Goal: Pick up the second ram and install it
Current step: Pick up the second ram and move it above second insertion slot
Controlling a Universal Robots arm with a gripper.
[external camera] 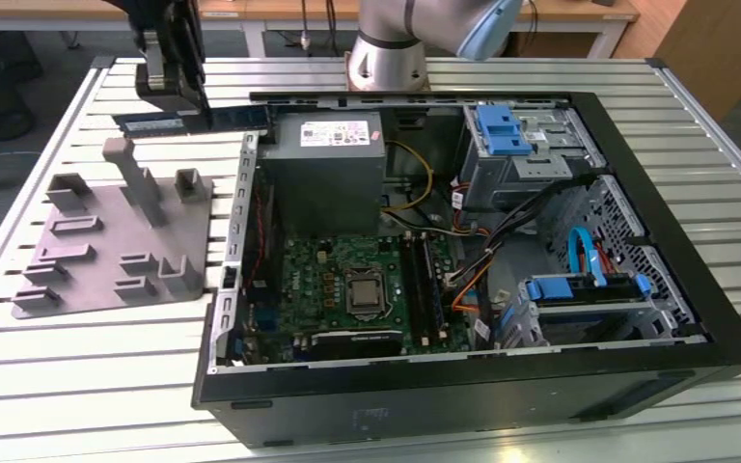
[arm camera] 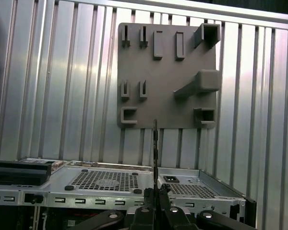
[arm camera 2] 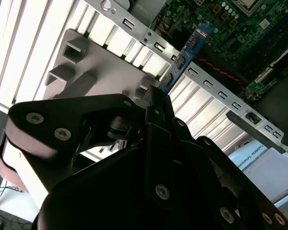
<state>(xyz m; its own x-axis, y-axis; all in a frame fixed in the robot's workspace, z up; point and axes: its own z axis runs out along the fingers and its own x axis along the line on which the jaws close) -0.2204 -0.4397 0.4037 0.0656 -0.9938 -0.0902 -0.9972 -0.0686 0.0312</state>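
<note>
Gripper (external camera: 171, 92) sits in the upper left of the exterior view, fingers down, above a slatted silver metal table (external camera: 88, 386).

Counts, big to small:
- 1 table.
- 1 open black tower PC case (external camera: 474, 400), filling centre and right.
- 1 flat grey plastic fixture plate (external camera: 100, 241) with raised posts and slots, left of centre, just beside the case.
- 1 grey boxy power supply (external camera: 325, 154), upper middle of the case.
- 1 large green motherboard (external camera: 319, 280), lower middle of the case.
- 2 chunky bright-blue plastic drive latches (external camera: 500, 130), one upper right, one lower right.
- 1 thin, long blue-green circuit-board ram stick (arm camera 2: 185, 57).

Jaws are nearly closed, pinched near the middle of the ram stick. It is held in the air, not seated in the motherboard.

The stick's long axis runs sideways from the fingertips, crosswise to the fingers. Its two ends are free, one on each side of the gripper. The first wrist view has it edge-on, as a thin dark line.
</note>
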